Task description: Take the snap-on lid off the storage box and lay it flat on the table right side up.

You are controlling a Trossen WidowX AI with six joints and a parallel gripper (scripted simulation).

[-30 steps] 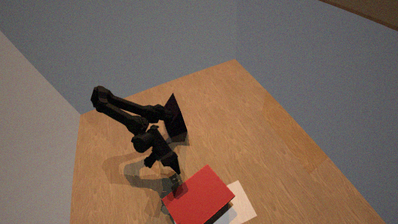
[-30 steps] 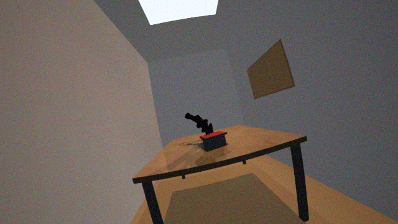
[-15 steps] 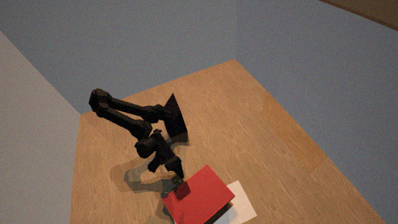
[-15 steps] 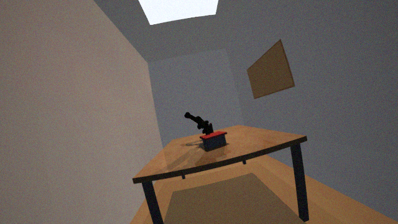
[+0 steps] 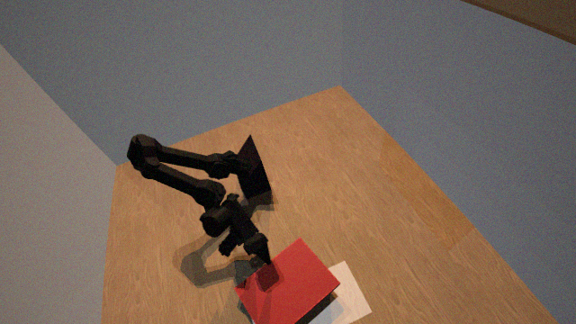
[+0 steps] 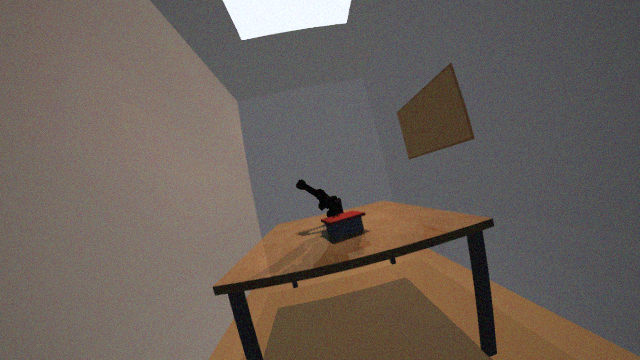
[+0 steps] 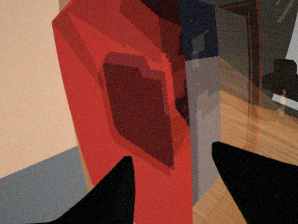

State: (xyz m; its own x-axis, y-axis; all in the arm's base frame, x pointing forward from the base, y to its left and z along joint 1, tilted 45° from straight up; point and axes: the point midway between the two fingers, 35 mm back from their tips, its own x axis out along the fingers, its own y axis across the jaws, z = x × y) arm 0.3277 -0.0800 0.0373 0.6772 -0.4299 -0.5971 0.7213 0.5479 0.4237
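We see a storage box (image 5: 319,310) (image 6: 345,230) (image 7: 205,115) standing on the wooden tabletop (image 5: 360,180) (image 6: 400,220) (image 7: 262,117), its bright red lid (image 5: 299,281) (image 6: 344,217) (image 7: 80,100) still on top. The lid is a flat, smooth rectangle with crisp corners, and dark shadows fall across it. Below it, the box's straight walls look dark blue in the exterior view, partly grey in the wrist view. Beside the box lies a pale, flat rectangle (image 5: 355,294), its material unclear to us. The tabletop is warm brown with fine grain. A black, jointed arm (image 5: 177,177) (image 6: 314,190) bends down toward one edge of the lid. Its tapered black fingers (image 5: 260,247) stand about half open and have hold of nothing; we cannot tell whether they touch the lid.
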